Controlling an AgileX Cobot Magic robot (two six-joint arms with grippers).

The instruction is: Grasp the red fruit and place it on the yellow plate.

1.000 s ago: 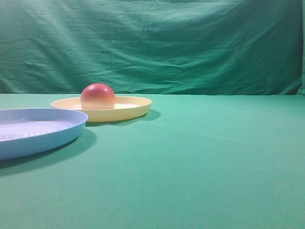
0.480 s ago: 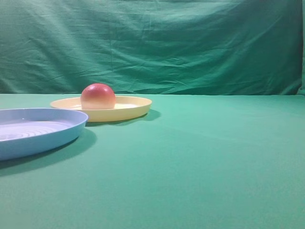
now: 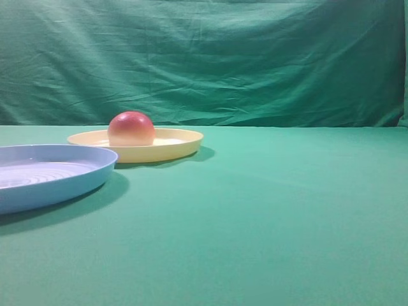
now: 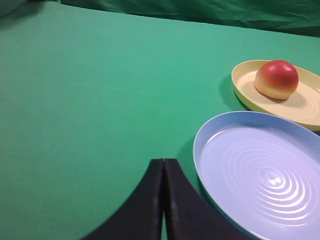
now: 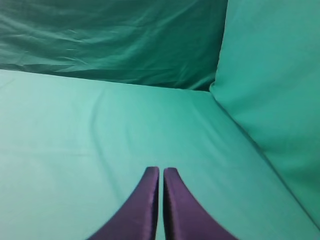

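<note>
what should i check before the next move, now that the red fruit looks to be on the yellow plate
1. Glossy red dome-shaped fruit sits inside the shallow pale-yellow plastic plate: ok.
2. Fruit upright, flat base down: ok.
3. Light-blue ridged plate holds nothing: ok.
4. Left gripper shut, holding nothing, away from the fruit: ok.
5. Right gripper shut over bare green cloth: ok.
6. Arms retracted to rest: cannot tell.

- No writing, label, brand mark, number or sign can be read in any of the three views.
</note>
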